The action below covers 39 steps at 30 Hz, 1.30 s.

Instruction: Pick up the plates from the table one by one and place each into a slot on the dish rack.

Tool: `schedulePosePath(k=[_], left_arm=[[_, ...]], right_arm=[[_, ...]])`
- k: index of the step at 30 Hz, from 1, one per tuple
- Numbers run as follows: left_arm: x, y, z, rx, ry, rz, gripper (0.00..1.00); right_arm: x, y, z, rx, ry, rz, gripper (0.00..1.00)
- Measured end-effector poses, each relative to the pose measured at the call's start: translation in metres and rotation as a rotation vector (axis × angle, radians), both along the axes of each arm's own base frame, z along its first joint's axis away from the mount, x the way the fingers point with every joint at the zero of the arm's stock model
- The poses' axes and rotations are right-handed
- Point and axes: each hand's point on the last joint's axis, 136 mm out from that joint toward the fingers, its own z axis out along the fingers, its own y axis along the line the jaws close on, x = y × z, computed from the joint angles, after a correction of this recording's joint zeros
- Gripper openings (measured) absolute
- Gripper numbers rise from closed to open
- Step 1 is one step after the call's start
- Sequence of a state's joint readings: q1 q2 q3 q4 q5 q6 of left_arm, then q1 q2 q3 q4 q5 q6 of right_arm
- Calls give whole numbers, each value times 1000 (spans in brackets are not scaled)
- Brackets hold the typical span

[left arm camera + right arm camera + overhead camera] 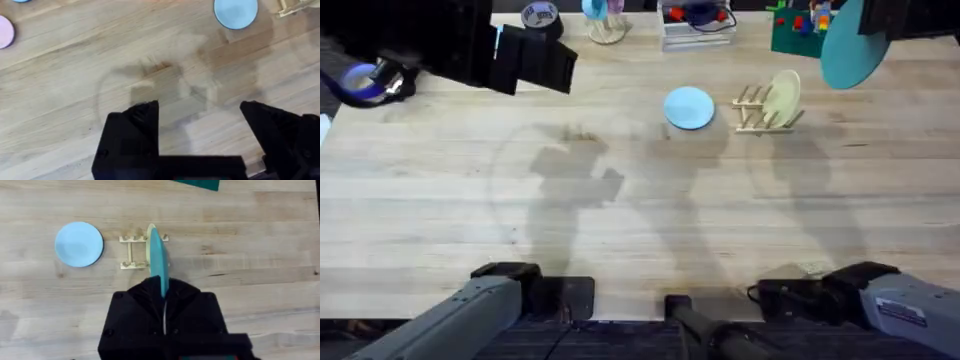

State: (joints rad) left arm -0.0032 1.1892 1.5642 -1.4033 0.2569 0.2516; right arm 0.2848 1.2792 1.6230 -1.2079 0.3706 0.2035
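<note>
- The teal plate (847,52) hangs in the air at the upper right of the overhead view, clamped by its rim in the right gripper (163,296), jaws closed tight on the edge.
- In the right wrist view the plate stands on edge, lined up over the rack (135,252) below it.
- The rack sits on the table (640,220) right of centre near the far edge; a cream plate (783,98) already stands in one of its slots.
- The blue plate (689,107) lies flat just left of the rack, apart from it, untouched.
- Both task plates look light, stiff and smooth: an edge grip suits them, but hard plastic could slip or swing in the jaws, and a flat plate offers only its thin rim.
- The left gripper (200,112) hovers over bare wood, jaws wide apart, holding nothing.
- A pink saucer (5,31) shows at the left edge of the left wrist view.
- Judged stage: first plate is about to be slotted; the blue one is still to come.
</note>
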Motion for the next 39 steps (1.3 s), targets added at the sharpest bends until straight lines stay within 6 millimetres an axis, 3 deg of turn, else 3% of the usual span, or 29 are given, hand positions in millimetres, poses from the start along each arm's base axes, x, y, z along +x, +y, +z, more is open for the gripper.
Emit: schedulePosePath(k=[39], left_arm=[[0, 0, 0, 0, 0, 0, 993]], right_arm=[[23, 9, -46, -1, 73, -8, 29]])
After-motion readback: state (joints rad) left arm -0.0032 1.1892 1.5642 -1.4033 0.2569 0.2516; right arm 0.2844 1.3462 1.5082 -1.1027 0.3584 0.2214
